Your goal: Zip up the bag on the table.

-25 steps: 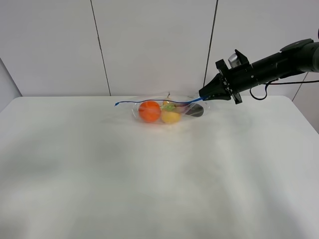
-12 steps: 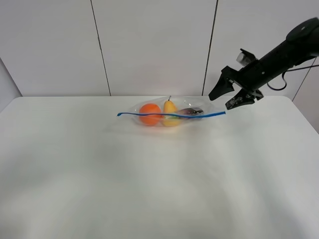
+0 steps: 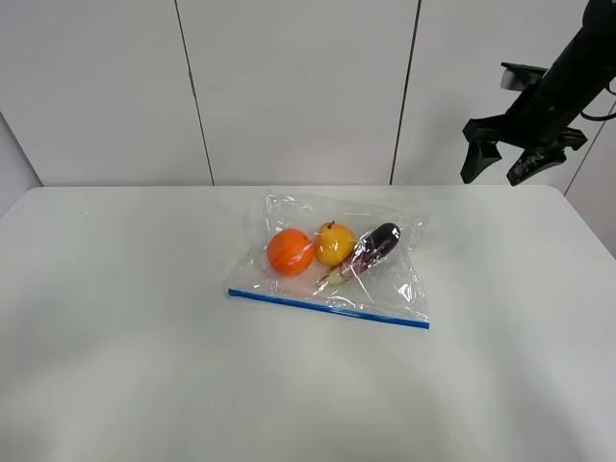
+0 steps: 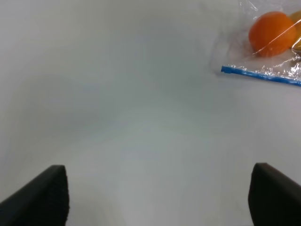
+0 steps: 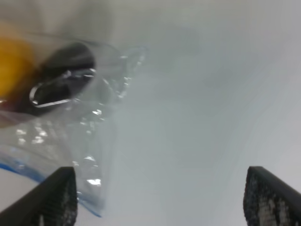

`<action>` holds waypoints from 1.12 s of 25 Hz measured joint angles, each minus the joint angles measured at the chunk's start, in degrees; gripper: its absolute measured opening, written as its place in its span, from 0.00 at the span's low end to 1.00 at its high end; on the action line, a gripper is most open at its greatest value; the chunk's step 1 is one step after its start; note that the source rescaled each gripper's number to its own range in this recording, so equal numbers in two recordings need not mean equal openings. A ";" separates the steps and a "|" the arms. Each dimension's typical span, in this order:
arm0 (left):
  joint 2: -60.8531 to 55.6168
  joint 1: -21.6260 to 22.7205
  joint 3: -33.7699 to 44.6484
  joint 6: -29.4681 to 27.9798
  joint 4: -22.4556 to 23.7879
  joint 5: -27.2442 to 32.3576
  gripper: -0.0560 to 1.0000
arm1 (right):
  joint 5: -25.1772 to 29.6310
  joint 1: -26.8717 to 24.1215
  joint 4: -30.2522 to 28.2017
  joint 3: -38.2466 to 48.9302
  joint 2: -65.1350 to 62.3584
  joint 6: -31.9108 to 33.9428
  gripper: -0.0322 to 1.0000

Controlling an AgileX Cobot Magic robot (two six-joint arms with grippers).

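Note:
The clear bag [image 3: 332, 260] lies flat on the white table [image 3: 144, 337], its blue seal strip [image 3: 327, 309] along the near edge. Inside it show an orange ball [image 3: 290, 250], a yellow fruit [image 3: 334, 243] and a dark purple eggplant [image 3: 373, 245]. My right gripper [image 3: 504, 166] hangs open in the air at the far right, well above and behind the bag, holding nothing. The right wrist view shows the bag's corner [image 5: 66, 117] between the wide-set fingers [image 5: 51, 200]. My left gripper [image 4: 157, 197] is open over bare table; the bag's corner [image 4: 263, 56] lies apart from it.
A white panelled wall [image 3: 298, 87] stands behind the table's far edge. The table's right edge [image 3: 587, 226] runs below the right arm.
The right gripper opened and let go of the bag's seal end, then rose up and to the right. The bag dropped and now lies flat with the blue strip at the near side.

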 joint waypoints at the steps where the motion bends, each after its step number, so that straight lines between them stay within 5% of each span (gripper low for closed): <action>1: 0.00 0.00 0.00 0.00 0.00 0.00 1.00 | 0.00 0.00 -0.90 0.00 -0.39 0.26 0.89; 11: 0.00 0.00 0.00 0.00 0.00 0.00 1.00 | -0.13 0.00 -4.63 12.91 -16.31 2.30 0.89; 20: 0.00 0.00 0.00 -0.05 0.00 0.00 1.00 | -0.13 0.00 -6.63 42.48 -41.37 3.56 0.89; 28: 0.00 0.00 0.00 -0.05 0.00 0.00 1.00 | -8.32 0.00 -6.63 69.30 -67.57 4.09 0.89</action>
